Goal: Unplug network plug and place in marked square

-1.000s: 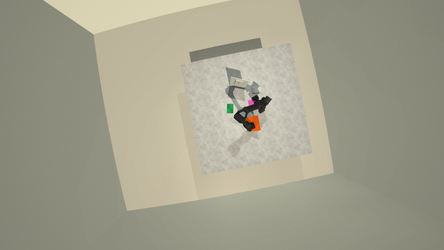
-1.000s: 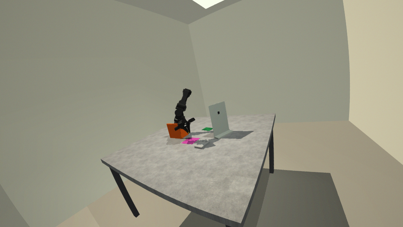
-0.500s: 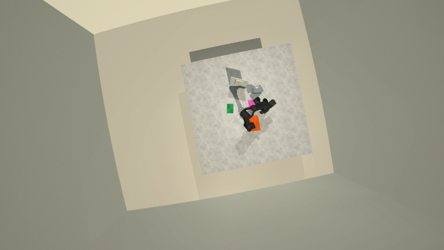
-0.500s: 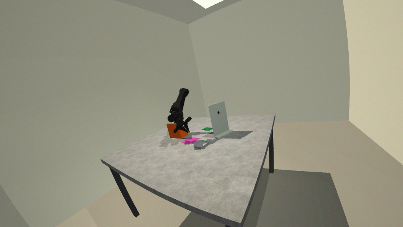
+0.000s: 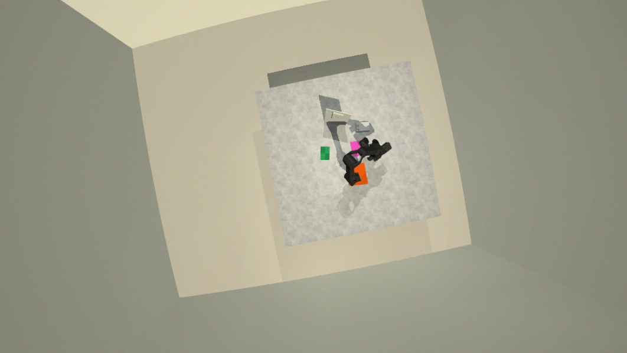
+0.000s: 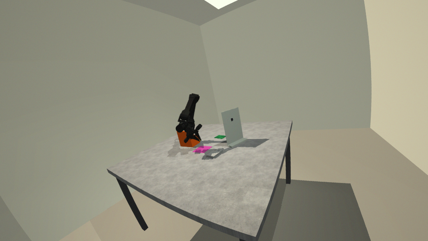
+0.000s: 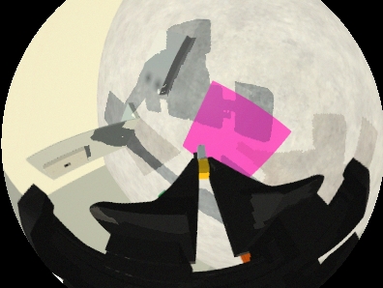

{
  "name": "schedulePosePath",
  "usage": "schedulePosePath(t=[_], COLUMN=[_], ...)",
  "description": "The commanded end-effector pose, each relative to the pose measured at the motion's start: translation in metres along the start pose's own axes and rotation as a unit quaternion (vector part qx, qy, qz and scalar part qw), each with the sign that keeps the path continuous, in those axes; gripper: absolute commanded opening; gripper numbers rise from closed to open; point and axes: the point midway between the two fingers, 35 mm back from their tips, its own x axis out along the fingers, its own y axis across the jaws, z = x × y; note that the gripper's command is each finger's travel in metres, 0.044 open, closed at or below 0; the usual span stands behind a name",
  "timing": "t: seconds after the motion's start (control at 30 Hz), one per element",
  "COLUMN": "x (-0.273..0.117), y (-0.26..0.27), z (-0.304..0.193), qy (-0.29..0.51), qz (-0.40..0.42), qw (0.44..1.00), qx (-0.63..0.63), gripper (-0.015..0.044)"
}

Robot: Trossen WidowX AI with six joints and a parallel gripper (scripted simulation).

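Note:
My gripper (image 6: 200, 140) (image 7: 202, 162) is shut on the plug (image 7: 204, 167), a tiny yellow and grey piece between the fingertips, with its grey end pointing away from the hand. The plug is off the panel and appears held above the table, close to the magenta square (image 5: 353, 148) (image 6: 202, 149) (image 7: 218, 140), which the arm partly hides in the top view. The upright pale panel (image 5: 336, 114) (image 6: 233, 128) (image 7: 73, 144) stands apart from the gripper. Its dark socket opening (image 6: 231, 119) looks empty. The plug's tab and its exact height cannot be made out.
An orange block (image 5: 362, 174) stands close by the arm. A low grey block (image 6: 214, 153) (image 7: 178, 65) lies in shade beyond the magenta square. A green checkered square (image 5: 324, 153) (image 6: 220, 136) lies on the table on the other side of the arm.

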Motion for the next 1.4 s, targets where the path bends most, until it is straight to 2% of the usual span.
schedulePosePath(t=[0.0,1.37], x=[0.006,0.046], y=[-0.003,-0.032], z=[0.000,-0.003], qy=[0.001,0.004], qz=[0.003,0.004], qw=[1.000,1.000], qx=[0.003,0.003], gripper=[0.0000,0.0000])
